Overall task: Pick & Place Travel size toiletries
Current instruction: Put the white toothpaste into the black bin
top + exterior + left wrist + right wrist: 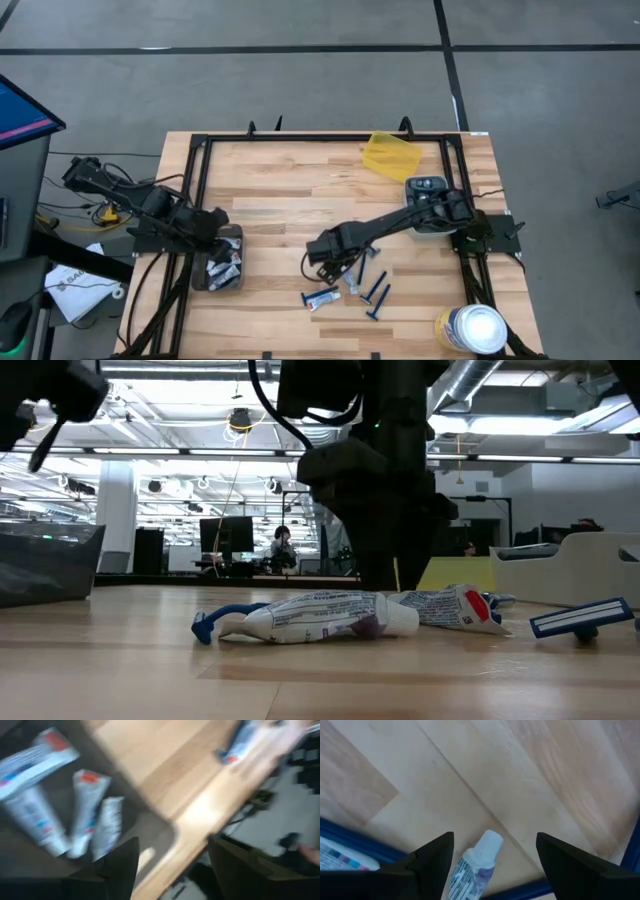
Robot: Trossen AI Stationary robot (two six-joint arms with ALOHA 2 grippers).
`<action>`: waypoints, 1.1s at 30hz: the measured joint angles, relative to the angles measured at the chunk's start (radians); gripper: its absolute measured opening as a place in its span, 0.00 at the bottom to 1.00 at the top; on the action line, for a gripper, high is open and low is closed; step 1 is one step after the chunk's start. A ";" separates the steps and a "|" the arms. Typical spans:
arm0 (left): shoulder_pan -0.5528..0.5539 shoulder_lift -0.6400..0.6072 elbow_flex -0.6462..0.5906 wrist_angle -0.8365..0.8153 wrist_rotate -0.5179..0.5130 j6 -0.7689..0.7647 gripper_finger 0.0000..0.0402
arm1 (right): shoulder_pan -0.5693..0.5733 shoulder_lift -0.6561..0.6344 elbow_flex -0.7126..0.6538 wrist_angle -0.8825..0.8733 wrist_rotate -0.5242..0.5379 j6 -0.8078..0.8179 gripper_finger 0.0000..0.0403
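Observation:
Travel size toiletries lie on the wooden table near its front edge: a white-and-blue tube [322,298], a smaller tube [357,285] and dark-blue razors [376,293]. In the low view a tube [320,617] lies flat with a blue razor [208,626] behind it, and a second tube [450,606] is to its right. My right gripper [328,268] points down, open, above a white-capped tube [476,864] that shows between its fingers [495,856]. My left gripper [172,855] is open over the dark bin [218,262], in which several tubes [85,810] lie.
A grey tray [428,192] with dark pods stands at the right, a yellow bag [392,155] behind it. A white-lidded canister [473,328] stands at the near right corner. A black frame [200,160] runs along the table's sides.

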 joint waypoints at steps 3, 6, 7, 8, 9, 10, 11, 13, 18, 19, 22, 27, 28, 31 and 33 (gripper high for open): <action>0.000 0.001 0.000 0.091 -0.033 0.005 0.55 | 0.006 0.000 0.000 0.000 -0.002 0.008 0.68; 0.000 0.001 0.000 0.161 -0.084 0.016 0.52 | 0.008 0.000 0.000 0.004 -0.002 0.009 0.68; 0.000 0.001 0.000 0.171 -0.104 0.017 0.52 | 0.008 0.000 0.000 0.004 -0.002 0.009 0.68; 0.000 0.001 0.000 0.180 -0.118 0.017 0.51 | 0.008 0.000 0.000 0.003 -0.002 0.009 0.68; 0.000 0.001 0.000 0.186 -0.128 0.018 0.51 | 0.008 0.000 0.000 0.003 -0.002 0.010 0.68; 0.000 0.001 0.000 0.186 -0.133 0.026 0.51 | 0.008 0.000 0.000 0.004 -0.001 0.015 0.68; 0.000 0.001 0.000 0.185 -0.135 0.035 0.50 | 0.010 0.008 -0.002 0.007 -0.001 0.021 0.68; 0.000 0.001 0.000 0.187 -0.138 0.037 0.50 | 0.013 0.036 -0.002 0.013 0.000 0.031 0.66; 0.000 0.002 0.000 0.193 -0.163 0.038 0.50 | 0.027 0.058 0.002 0.008 -0.005 0.017 0.60; 0.000 0.002 0.000 0.195 -0.168 0.038 0.50 | 0.029 0.059 0.003 0.007 -0.005 0.018 0.58; 0.000 0.002 0.000 0.200 -0.185 0.038 0.51 | 0.028 0.060 0.002 0.001 -0.003 0.032 0.48; 0.000 0.002 0.000 0.208 -0.234 0.039 0.50 | 0.028 0.061 0.001 0.004 -0.003 0.031 0.21; 0.000 0.002 0.001 0.208 -0.241 0.039 0.50 | 0.028 0.061 0.001 0.006 -0.003 0.027 0.16; 0.000 0.002 0.000 0.210 -0.264 0.038 0.51 | 0.028 0.058 0.001 0.014 0.000 0.004 0.09; 0.000 0.002 0.000 0.213 -0.284 0.039 0.51 | 0.027 0.042 -0.004 0.018 0.020 0.002 0.10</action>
